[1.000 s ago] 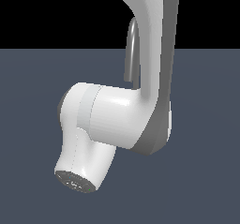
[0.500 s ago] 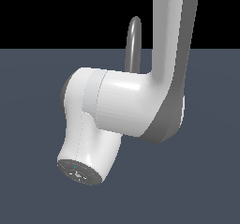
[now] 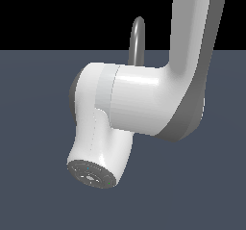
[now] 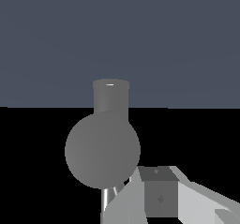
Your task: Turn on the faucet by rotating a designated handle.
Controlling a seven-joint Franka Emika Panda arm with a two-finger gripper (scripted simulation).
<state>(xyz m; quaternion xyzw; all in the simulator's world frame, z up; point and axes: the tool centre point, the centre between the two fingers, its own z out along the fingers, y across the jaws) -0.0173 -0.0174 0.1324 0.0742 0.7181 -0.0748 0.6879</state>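
Your gripper [image 4: 154,204] sits close against the faucet [image 4: 102,148], whose rounded grey handle fills the wrist view just ahead of it, with the short cylindrical base [image 4: 110,96] beyond. Only part of one finger shows, so you cannot tell how far the gripper is open or whether it holds anything. The handle is visible only in the wrist view. In the exterior view the arm [image 3: 144,104] hides all but the arched spout [image 3: 137,41]. The dark tabletop [image 3: 38,128] spreads around the gripper.
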